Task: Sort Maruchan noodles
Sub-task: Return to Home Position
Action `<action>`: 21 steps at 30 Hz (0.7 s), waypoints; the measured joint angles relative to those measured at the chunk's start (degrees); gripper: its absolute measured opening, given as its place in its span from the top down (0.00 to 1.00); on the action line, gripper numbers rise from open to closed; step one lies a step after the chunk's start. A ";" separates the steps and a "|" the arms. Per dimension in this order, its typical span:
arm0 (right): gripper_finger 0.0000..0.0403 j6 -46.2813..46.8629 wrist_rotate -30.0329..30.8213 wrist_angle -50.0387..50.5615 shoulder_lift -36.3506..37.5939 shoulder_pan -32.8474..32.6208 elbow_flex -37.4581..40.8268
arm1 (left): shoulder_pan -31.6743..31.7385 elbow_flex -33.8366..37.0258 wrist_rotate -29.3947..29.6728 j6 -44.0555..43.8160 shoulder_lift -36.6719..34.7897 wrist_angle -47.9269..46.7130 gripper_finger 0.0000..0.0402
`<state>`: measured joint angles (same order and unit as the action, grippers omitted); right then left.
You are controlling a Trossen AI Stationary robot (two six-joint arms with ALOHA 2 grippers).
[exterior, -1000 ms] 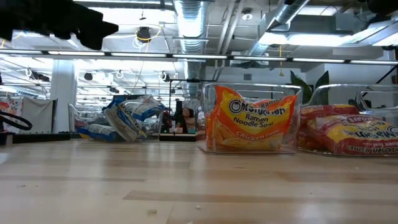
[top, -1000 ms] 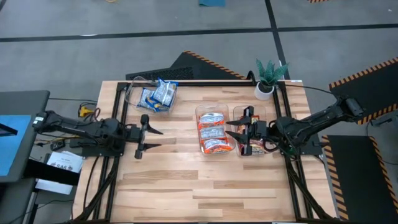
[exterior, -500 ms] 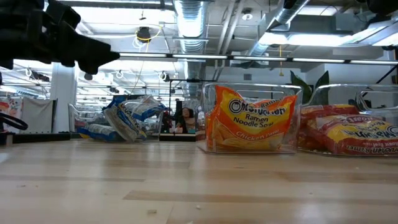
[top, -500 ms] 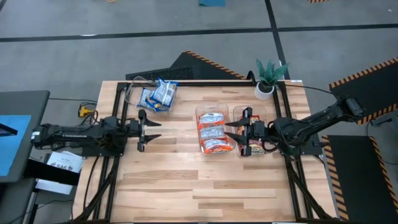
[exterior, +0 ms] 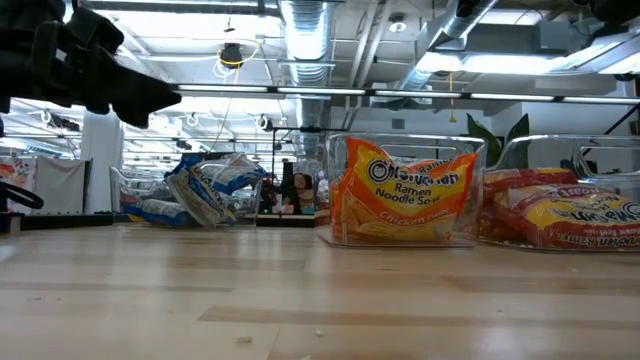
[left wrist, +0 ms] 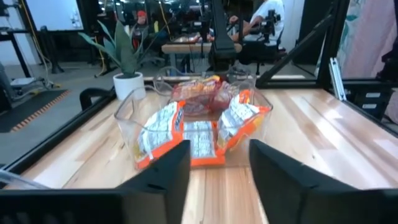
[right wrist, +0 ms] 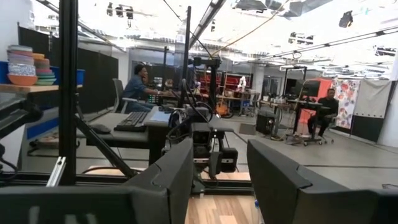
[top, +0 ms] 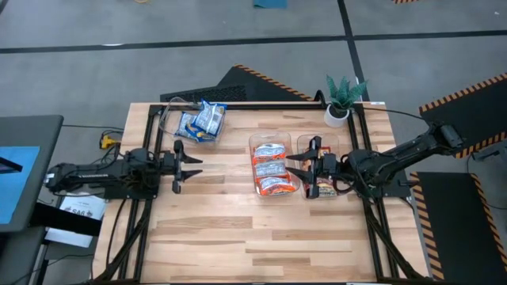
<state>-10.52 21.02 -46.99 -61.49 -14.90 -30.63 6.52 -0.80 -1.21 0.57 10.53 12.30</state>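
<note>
While the high view shows the left gripper [top: 187,165] over bare table [top: 238,229] near its left edge, fingers spread and empty, the right gripper [top: 301,168] hangs splayed over the rightmost clear bin [top: 318,139], beside the orange noodles [top: 271,169] in the middle bin [top: 253,141], with blue noodles [top: 203,120] binned far left (potted plant [top: 344,100] far right). At table level, the orange noodles stand upright between the blue noodles and the red noodles [exterior: 560,215]. Both wrist views show parted, empty fingers; the left one faces the orange noodles.
</note>
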 joint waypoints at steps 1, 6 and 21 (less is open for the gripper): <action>0.57 0.00 0.05 -0.03 0.00 0.00 0.00 | 0.00 0.00 0.00 0.11 -0.47 -0.86 0.65; 0.57 0.02 0.14 -0.01 0.00 0.00 0.00 | 0.00 0.00 0.00 1.98 -2.89 -4.54 0.92; 0.58 0.00 11.04 5.66 1.15 -0.61 0.00 | 0.00 -0.04 0.46 3.42 -10.41 -11.46 1.00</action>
<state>-10.52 32.06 -41.33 -60.34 -15.51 -30.63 6.52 -0.84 -0.76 3.99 0.12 0.84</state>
